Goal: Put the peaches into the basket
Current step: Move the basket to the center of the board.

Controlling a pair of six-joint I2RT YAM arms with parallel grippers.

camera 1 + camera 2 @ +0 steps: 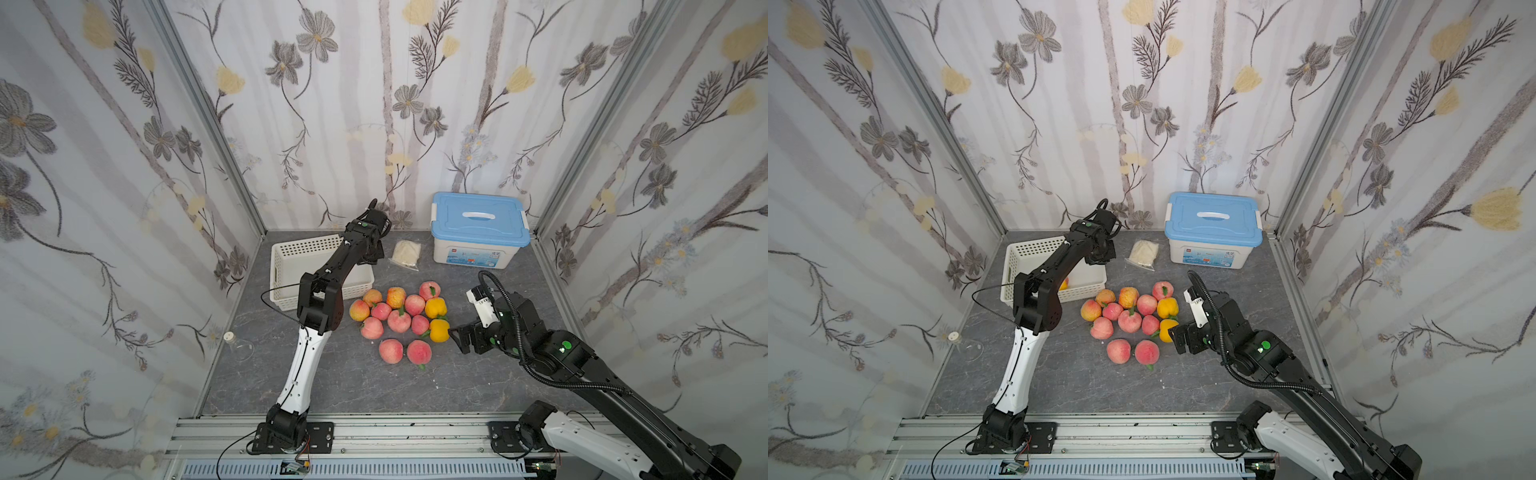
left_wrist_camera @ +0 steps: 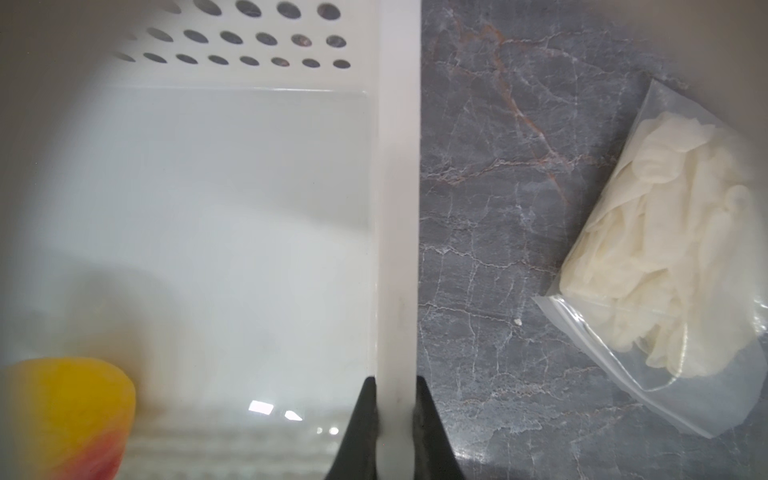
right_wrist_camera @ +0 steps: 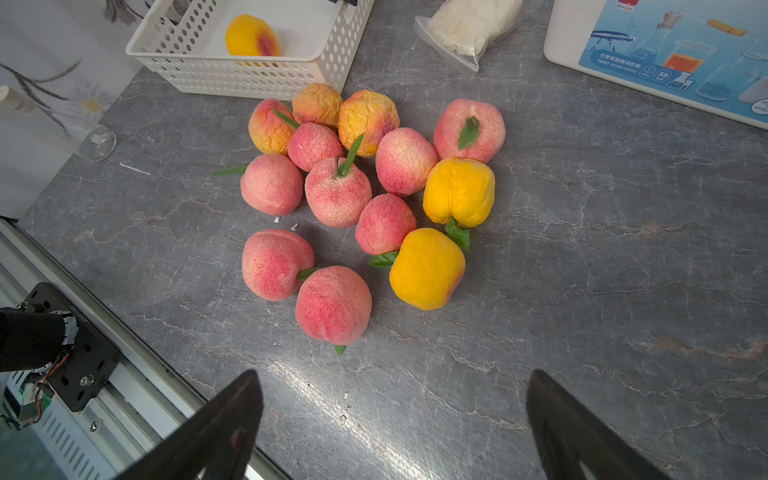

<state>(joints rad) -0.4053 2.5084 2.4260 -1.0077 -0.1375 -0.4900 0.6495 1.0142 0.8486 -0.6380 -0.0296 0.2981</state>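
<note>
The left gripper (image 2: pixel 395 388) clamps the rim of the white basket (image 2: pixel 397 208), one peach (image 3: pixel 251 37) inside. The right gripper (image 3: pixel 392 376) hangs wide open near the other peaches (image 3: pixel 337 192), clustered on the table (image 3: pixel 582 291).

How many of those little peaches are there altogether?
14. One peach lies inside the basket; thirteen peaches cluster on the table just beside it. The left arm covers part of the basket, so another may be hidden.
</note>
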